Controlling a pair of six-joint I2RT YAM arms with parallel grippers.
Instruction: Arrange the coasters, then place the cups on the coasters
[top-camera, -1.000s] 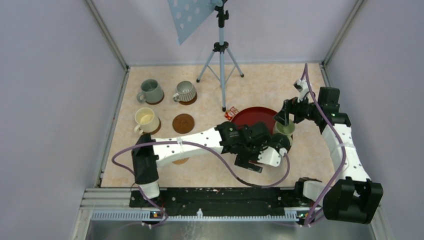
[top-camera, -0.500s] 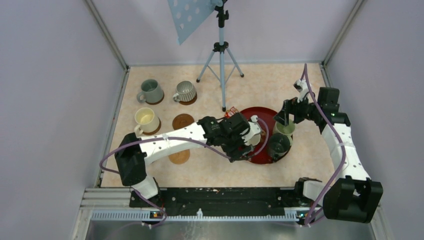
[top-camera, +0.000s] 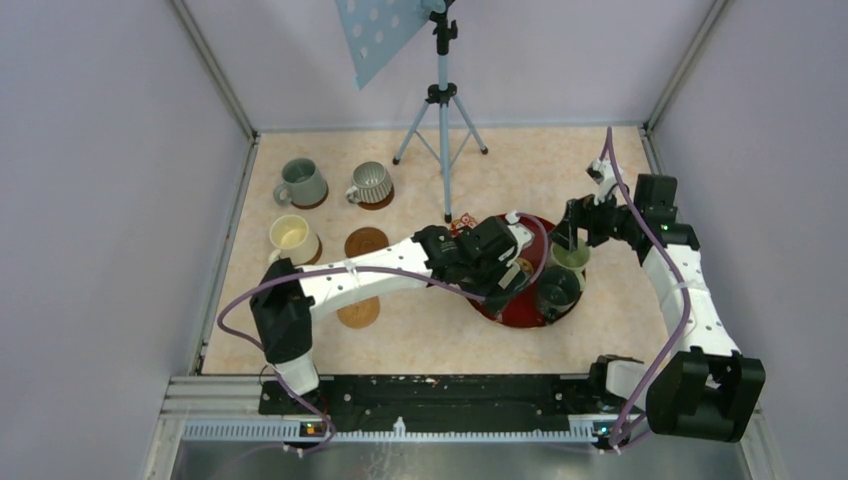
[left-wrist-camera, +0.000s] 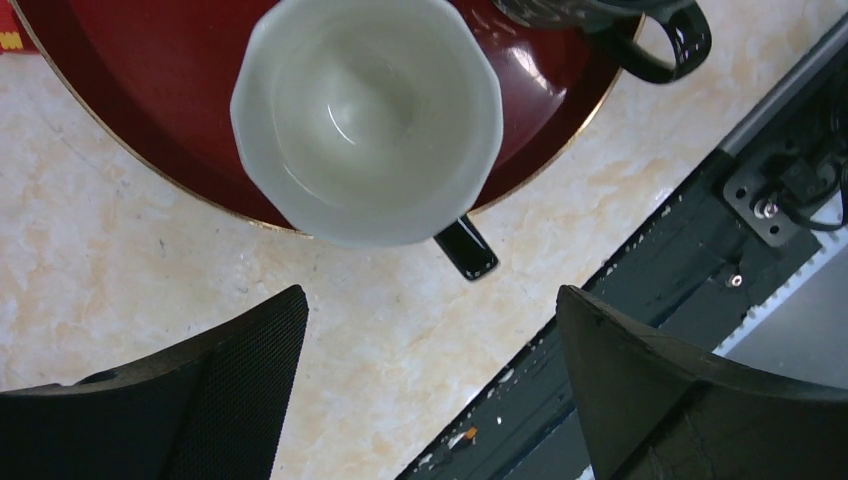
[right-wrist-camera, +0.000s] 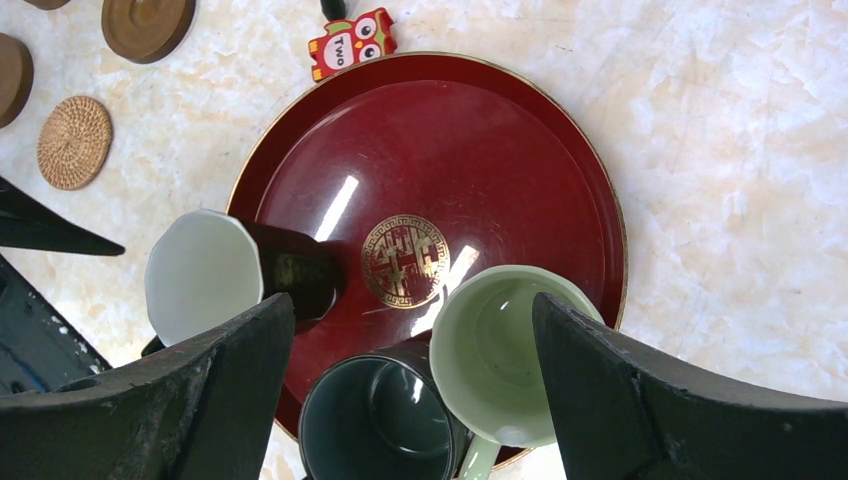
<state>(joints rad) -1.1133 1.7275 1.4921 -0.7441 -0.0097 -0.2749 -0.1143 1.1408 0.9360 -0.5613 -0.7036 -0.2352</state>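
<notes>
White-lined cup, standing on the red tray, is now being hovered over by the left gripper, swung in from the tray's near side and spread wide, empty. The right gripper is being held open over the pale green cup. A pickup is likely being prepared.

Your left arm and right arm are white shells with chunky black joints, each trailing a loopy purple cable. The left fingers, in the wrist view's bottom corners, are matte black textured wedges.
</notes>
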